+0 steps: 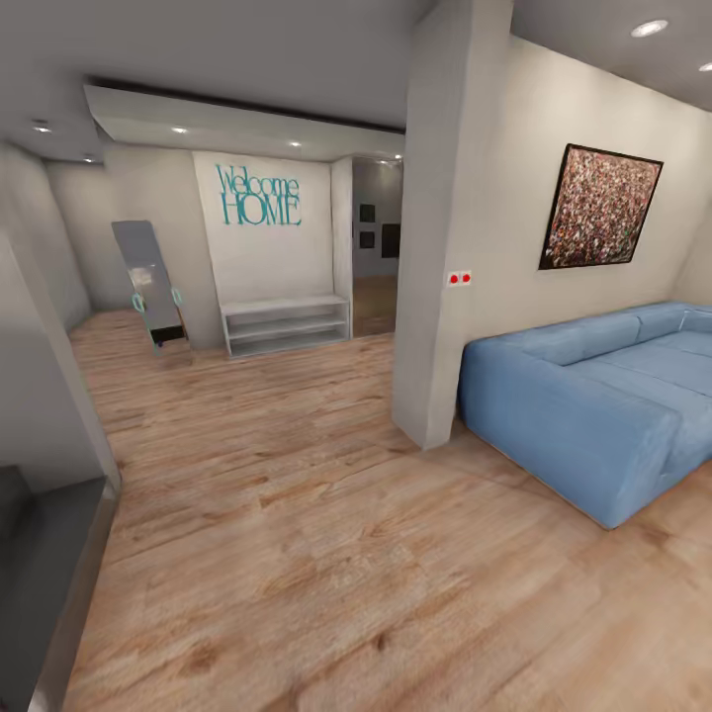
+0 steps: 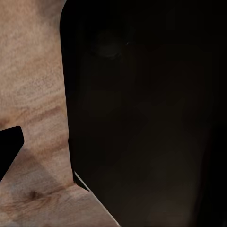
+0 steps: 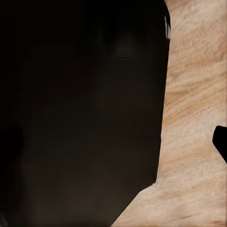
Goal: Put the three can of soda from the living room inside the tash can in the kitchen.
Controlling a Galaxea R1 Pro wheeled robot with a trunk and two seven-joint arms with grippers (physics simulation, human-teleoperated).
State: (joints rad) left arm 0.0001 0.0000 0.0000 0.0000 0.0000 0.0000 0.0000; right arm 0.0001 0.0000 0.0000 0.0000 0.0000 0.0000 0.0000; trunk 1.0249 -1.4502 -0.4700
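The head view looks across a light wood floor (image 1: 297, 554) toward an entry area. A blue sofa (image 1: 593, 405) sits at the right, its near end just beside a broad white pillar (image 1: 445, 247) that carries a small switch plate with two red dots (image 1: 459, 278). Above the sofa hangs a dark-framed speckled painting (image 1: 600, 208). On the far wall, teal lettering reading "Welcome HOME" (image 1: 259, 195) sits above a low white shelf unit (image 1: 286, 324), and a tall mirror (image 1: 150, 282) leans against the wall to the left of it. A dark grey surface (image 1: 40, 574) shows at the lower left edge. The sofa marks this as the living room side of the space; no soda can or bin can be made out here. Each wrist view shows a large dark shape close to the lens with wood floor beyond it, so whether the fingers of either arm are apart or together cannot be told.
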